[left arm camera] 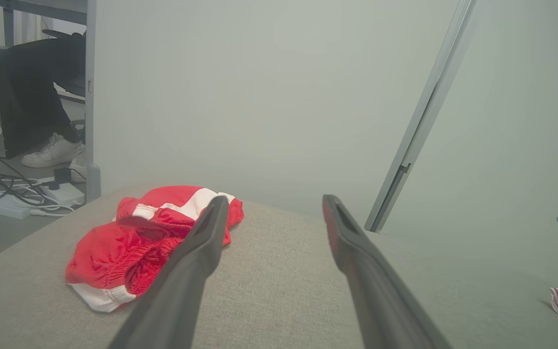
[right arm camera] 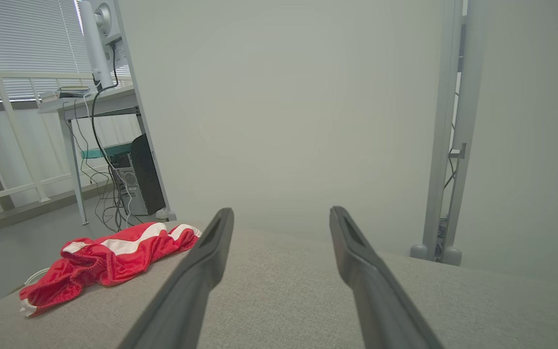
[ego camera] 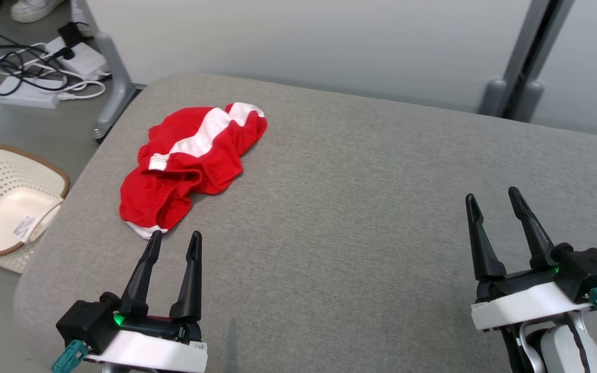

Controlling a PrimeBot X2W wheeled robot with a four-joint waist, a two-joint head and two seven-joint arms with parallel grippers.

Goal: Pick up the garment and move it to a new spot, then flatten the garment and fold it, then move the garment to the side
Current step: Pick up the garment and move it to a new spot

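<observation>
From my head, the red and white garment (ego camera: 195, 160) lies crumpled at the left of the grey surface (ego camera: 355, 207), just beyond my left gripper (ego camera: 175, 235). My right gripper (ego camera: 493, 196) is well apart. Both are spread wide, empty. My left wrist sees the heap close ahead; my right wrist sees it off left. I judge nothing done yet: pickup, flattening, folding and moving aside remain
</observation>
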